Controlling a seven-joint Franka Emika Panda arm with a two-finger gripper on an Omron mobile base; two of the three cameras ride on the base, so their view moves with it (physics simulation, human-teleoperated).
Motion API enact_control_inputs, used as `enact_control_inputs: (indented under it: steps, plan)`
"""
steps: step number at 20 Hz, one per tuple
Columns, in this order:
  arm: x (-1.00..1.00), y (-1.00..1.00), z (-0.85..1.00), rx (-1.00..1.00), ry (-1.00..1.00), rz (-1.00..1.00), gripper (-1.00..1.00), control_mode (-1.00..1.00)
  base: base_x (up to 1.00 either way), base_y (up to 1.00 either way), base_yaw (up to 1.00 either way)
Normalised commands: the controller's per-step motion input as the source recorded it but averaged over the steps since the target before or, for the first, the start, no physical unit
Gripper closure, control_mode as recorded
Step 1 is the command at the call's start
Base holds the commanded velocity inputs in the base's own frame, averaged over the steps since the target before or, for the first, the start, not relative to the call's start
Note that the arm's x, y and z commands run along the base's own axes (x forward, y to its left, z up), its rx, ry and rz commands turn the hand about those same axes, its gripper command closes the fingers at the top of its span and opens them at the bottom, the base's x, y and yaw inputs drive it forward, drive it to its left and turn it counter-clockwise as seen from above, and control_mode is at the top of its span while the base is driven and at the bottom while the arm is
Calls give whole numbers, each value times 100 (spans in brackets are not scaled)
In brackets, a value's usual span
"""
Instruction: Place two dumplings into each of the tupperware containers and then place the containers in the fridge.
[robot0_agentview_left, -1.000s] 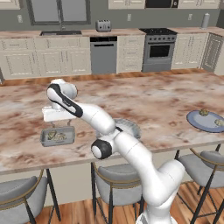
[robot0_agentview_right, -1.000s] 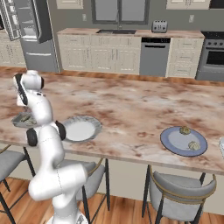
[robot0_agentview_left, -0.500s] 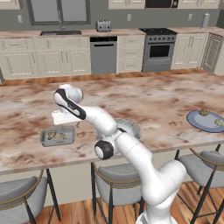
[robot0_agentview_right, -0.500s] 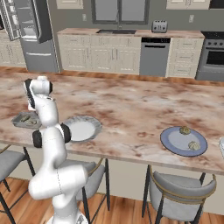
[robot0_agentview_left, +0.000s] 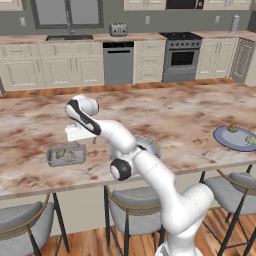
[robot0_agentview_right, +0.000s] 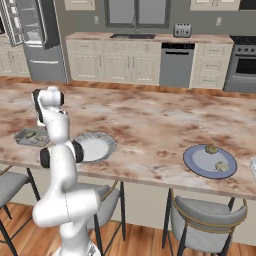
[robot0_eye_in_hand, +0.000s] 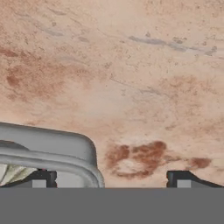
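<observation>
Hovering hand (robot0_eye_in_hand: 112, 177) above counter (robot0_agentview_left: 165, 112), fingers spread wide, nothing between them, judged free for next pick. First tupperware container (robot0_agentview_left: 66, 155) near counter's front edge, dumplings (robot0_agentview_left: 65, 153) inside. Round empty plate to right of first, partly hidden by arm. Blue plate (robot0_agentview_right: 209, 161) far along counter carries two more dumplings (robot0_agentview_right: 212, 149). Right base view adds open fridge (robot0_agentview_right: 35, 35) beyond counter; hand view adds container rim close-up.

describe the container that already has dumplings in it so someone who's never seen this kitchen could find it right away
On the long marble island counter, look near the front edge toward its left end, just left of the white robot arm. There sits a shallow grey rectangular tupperware container holding tan dumplings. The nearby empty plate is round; this container is rectangular with rounded corners.
</observation>
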Motion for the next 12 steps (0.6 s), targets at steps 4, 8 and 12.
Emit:
enact_control_inputs:
  steps: [4, 8, 12]
  plan:
    - [-88, -33, 9, 10, -4, -4, -100, -100, 0, 0, 0]
    - [-98, -21, -1, 10, -11, -1, -100, -100, 0, 0, 0]
    - [-36, -35, -7, 15, -38, -5, -100, -100, 0, 0, 0]
